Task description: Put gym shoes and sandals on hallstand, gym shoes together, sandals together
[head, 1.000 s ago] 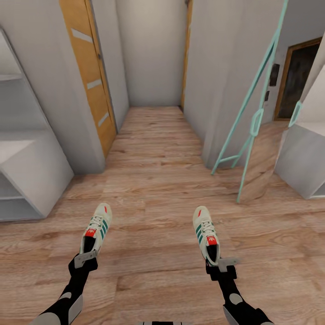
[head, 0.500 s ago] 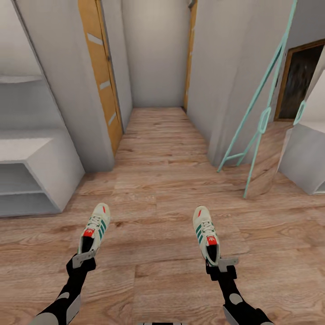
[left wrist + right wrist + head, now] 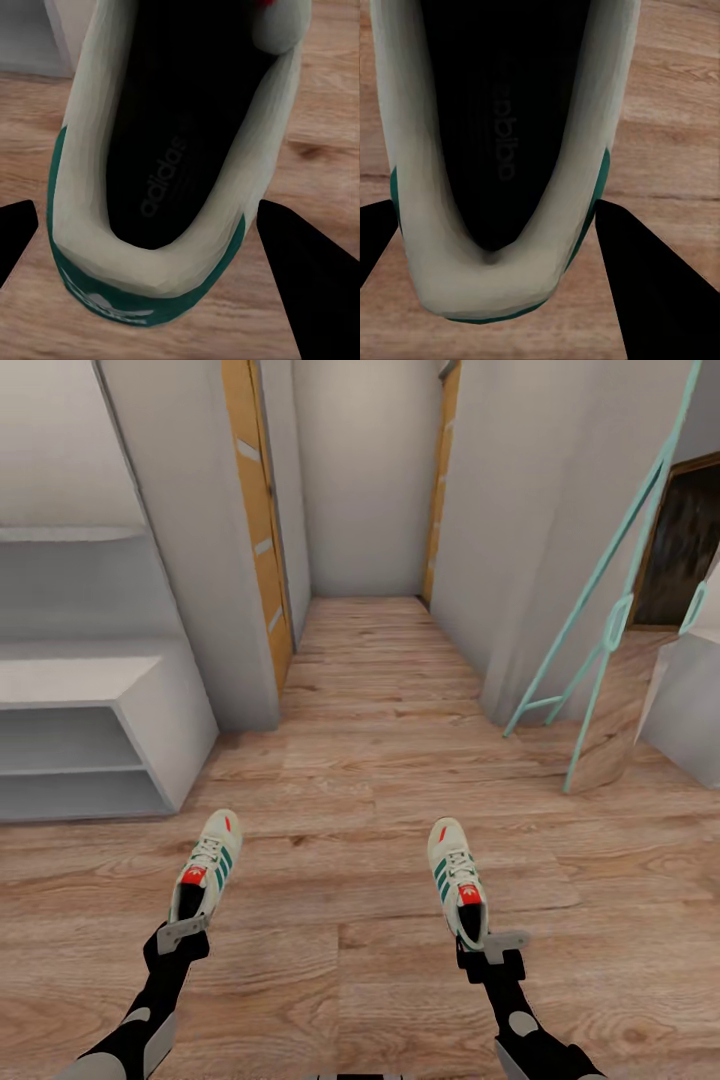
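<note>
— Since a second earlier, what had changed?
— Only the view — the camera had swung left, so more of the white shoe rack (image 3: pixel 105 735) showed at the left; both shoes sat as before in the pincers.
— And the left pincer (image 3: pixel 180 940)?
— It was clamped on the heel of the left gym shoe (image 3: pixel 205 868), held toe-forward above the wood floor (image 3: pixel 360 760). In the wrist view its dark fingers (image 3: pixel 311 285) flanked the green heel.
— The right one?
— The right pincer (image 3: pixel 488 948) gripped the heel of the right gym shoe (image 3: pixel 455 875), held likewise — well apart from the other. A teal frame (image 3: pixel 600 630) leaned against the wall on the right.
</note>
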Robot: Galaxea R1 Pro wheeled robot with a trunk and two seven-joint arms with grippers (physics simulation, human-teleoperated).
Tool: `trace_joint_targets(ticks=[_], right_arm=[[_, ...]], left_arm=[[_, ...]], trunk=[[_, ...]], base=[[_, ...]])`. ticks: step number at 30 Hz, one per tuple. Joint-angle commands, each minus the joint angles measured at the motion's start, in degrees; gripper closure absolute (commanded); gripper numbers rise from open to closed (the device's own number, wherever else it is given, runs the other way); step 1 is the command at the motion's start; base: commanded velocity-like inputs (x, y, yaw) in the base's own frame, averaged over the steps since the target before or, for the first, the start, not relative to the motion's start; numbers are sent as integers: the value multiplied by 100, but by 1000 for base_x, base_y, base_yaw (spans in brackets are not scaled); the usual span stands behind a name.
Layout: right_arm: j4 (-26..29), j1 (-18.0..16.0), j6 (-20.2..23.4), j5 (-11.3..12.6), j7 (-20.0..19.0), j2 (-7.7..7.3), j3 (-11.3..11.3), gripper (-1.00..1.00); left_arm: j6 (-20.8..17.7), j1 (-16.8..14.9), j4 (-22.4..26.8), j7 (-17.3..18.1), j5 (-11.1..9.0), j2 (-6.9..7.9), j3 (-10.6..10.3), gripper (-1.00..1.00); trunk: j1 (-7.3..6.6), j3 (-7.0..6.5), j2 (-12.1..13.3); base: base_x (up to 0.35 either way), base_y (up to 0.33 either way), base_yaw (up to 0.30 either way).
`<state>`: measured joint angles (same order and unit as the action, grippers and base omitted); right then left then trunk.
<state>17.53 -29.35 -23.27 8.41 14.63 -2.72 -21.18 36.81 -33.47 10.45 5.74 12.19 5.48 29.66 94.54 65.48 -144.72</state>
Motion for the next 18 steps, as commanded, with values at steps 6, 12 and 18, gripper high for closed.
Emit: trace_joint_targets(ticks=[6,12,18], right_arm=[[-10,0,-1,3,5,0,0,100],[-13,0,-1,3,5,0,0,100],[-13,0,2,3,5,0,0,100]], left_arm=[[1,-1,1,-3,3,-3,0,100],[2,1,1,-3,3,-3,3,100],[1,-1,1,-3,3,-3,4,100]], trunk=[[0,0,0],[0,0,0],[0,0,0]], base=[[-10,61,134],[-2,15,255],[0,155,215]])
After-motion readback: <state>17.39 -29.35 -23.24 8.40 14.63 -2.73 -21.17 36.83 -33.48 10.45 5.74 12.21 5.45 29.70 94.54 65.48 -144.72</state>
